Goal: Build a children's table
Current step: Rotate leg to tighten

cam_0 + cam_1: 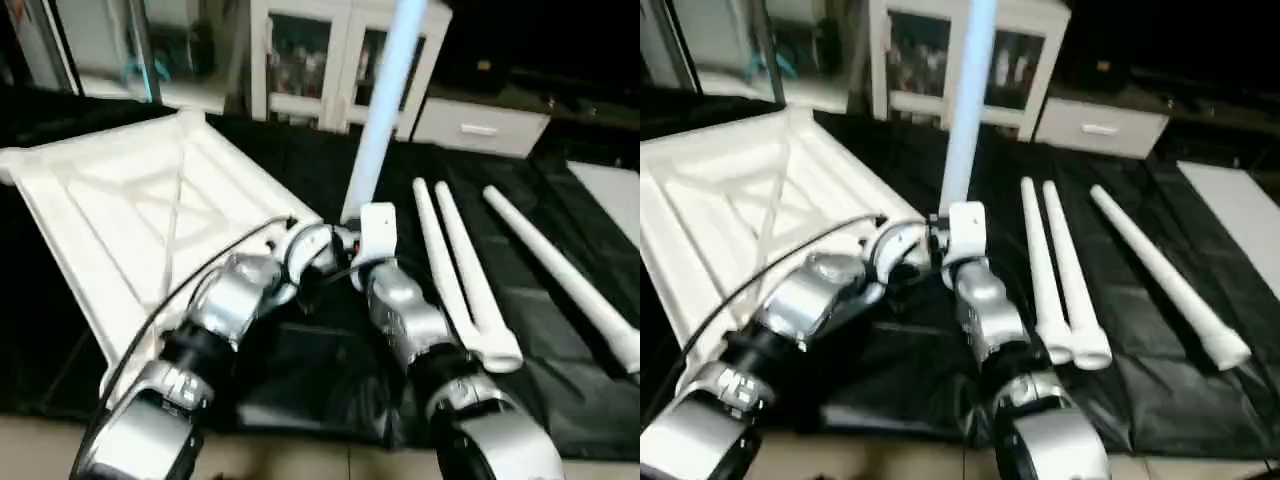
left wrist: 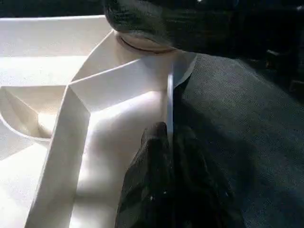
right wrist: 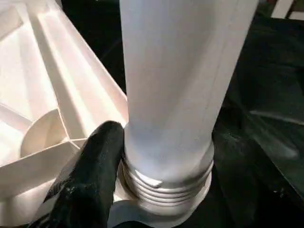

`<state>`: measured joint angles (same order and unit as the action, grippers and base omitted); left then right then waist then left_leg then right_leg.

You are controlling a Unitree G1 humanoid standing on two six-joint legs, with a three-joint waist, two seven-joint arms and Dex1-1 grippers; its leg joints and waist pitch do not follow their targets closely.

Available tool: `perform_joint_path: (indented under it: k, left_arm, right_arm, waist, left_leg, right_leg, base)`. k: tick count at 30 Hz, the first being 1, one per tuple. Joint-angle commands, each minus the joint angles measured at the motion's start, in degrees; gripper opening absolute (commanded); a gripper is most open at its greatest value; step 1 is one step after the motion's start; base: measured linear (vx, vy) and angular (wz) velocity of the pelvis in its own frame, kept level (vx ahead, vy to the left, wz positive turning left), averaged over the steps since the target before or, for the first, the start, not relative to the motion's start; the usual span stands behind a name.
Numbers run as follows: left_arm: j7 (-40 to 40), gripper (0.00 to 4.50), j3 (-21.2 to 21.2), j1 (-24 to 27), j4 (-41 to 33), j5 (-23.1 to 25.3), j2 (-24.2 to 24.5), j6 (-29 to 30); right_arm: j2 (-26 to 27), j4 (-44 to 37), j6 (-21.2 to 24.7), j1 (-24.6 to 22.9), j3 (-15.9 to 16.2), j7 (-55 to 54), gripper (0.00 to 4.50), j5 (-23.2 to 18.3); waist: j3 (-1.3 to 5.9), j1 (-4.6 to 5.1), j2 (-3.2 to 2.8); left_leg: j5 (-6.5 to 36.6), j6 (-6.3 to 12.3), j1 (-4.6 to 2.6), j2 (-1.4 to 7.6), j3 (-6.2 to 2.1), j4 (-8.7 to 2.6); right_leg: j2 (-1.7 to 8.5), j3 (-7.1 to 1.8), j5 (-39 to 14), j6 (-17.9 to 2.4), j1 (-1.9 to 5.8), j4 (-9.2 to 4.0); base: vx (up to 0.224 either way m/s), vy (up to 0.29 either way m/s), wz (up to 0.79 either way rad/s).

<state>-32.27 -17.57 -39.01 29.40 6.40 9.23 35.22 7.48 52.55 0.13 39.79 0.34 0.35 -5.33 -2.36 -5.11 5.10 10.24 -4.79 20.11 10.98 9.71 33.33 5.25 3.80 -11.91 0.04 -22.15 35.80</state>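
Note:
The white tabletop point(image 1: 120, 200) lies upside down on black cloth, its X ribs facing up. One white leg point(image 1: 385, 90) stands upright in the tabletop's near corner socket. Its threaded end point(image 3: 166, 183) shows several threads above the socket rim. My right gripper point(image 1: 347, 228) is shut around the base of this leg, one black finger point(image 3: 95, 166) pressed against its side. My left gripper point(image 2: 171, 137) is shut on the tabletop's thin rim wall right beside that corner. Two loose legs point(image 1: 450, 270) lie side by side to the right, with a third leg point(image 1: 560, 275) farther right.
A flat white board point(image 1: 610, 195) lies at the far right on the black cloth point(image 1: 300, 370). A white glass-door cabinet point(image 1: 340, 60) and a low drawer unit point(image 1: 480, 125) stand behind the work area. Pale floor shows along the near edge.

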Motion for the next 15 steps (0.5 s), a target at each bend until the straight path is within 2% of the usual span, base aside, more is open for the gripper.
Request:
perform_joint_path:
  k: [1,3,4,7,8,9,13,14,15]
  left_arm:
    - [1.4,0.00,1.1,-0.4,-1.3,-0.4,-0.1,-3.1]
    - [0.3,0.00,0.9,0.9,-2.7,-0.8,1.0,-4.6]
    - [0.1,0.00,1.1,1.2,-2.8,-1.0,1.2,-4.8]
    - [-0.4,0.00,1.1,1.7,-3.1,-1.1,1.7,-5.1]
    - [-1.4,0.00,0.9,2.2,-3.6,-0.9,2.5,-5.3]
    - [-2.7,0.00,0.7,3.2,-4.7,-0.8,3.7,-5.3]
    - [-4.9,0.00,0.1,4.7,-6.4,-1.0,5.9,-5.0]
    - [-6.2,0.00,-0.3,5.1,-7.1,-1.2,6.7,-4.7]
    - [-6.6,0.00,-0.5,5.3,-7.3,-1.2,7.0,-4.6]
  right_arm:
    - [0.5,2.4,0.1,-1.0,1.0,3.5,2.58,-0.4]
    - [-1.3,-1.0,-0.8,-1.8,0.9,6.1,2.58,-0.8]
    - [-1.7,-1.4,-1.1,-1.8,0.5,6.1,3.14,-1.0]
    - [-2.6,-2.9,-1.3,-2.3,0.0,7.1,3.34,-1.4]
    - [-3.6,-4.6,-1.2,-3.0,-0.3,8.4,3.48,-1.7]
    - [-5.7,-7.7,-0.5,-4.4,-0.2,11.7,3.63,-2.0]
    - [-9.9,-13.9,2.9,-6.8,0.5,19.4,3.74,-3.2]
    - [-11.5,-15.9,4.5,-7.5,0.8,22.6,3.89,-4.1]
    - [-12.0,-16.5,5.0,-7.7,1.0,23.8,4.02,-4.3]
  waist:
    - [2.78,-0.18,-0.45]
    - [3.01,-0.55,-0.44]
    - [3.05,-0.62,-0.40]
    - [3.46,-0.94,-0.34]
    - [3.61,-1.02,-0.62]
    - [3.53,-1.06,-0.52]
    - [3.31,-1.09,-0.55]
    - [3.20,-1.14,-0.86]
    - [3.22,-1.12,-0.63]
  left_leg:
    - [20.4,-2.32,-0.18,1.94,-0.93,-5.01]
    - [15.1,-0.85,-0.07,1.96,-0.52,-4.68]
    - [14.1,-0.56,-0.05,1.91,-0.42,-4.60]
    - [9.0,0.39,0.34,1.80,-0.33,-4.24]
    - [6.0,1.11,0.44,1.73,-0.26,-3.99]
    - [4.2,2.19,0.48,1.72,-0.16,-3.79]
    - [6.1,2.38,0.38,1.87,-0.11,-3.96]
    - [7.4,2.00,0.37,1.90,-0.17,-4.12]
    - [8.3,1.90,0.36,2.00,-0.22,-4.11]
  right_leg:
    - [3.45,-2.53,-16.1,-6.3,1.05,-5.12]
    - [3.32,-2.63,-9.7,-7.5,1.36,-4.50]
    - [3.30,-2.63,-8.6,-7.8,1.46,-4.39]
    - [3.19,-2.59,-2.7,-8.6,2.06,-3.67]
    - [2.98,-2.55,1.5,-9.2,2.05,-3.17]
    - [2.72,-2.41,4.7,-10.0,2.14,-3.01]
    - [2.89,-2.43,2.0,-10.6,2.17,-3.34]
    - [2.92,-2.45,-0.1,-10.5,2.23,-3.57]
    - [2.97,-2.47,-1.2,-10.2,2.29,-3.65]
  base:
    - [0.000,0.000,0.00]
    - [0.000,0.000,0.00]
    - [0.000,0.000,0.00]
    - [0.000,0.000,0.00]
    - [0.000,0.000,0.00]
    - [0.000,0.000,0.00]
    - [0.000,0.000,0.00]
    - [0.000,0.000,0.00]
    - [0.000,0.000,0.00]
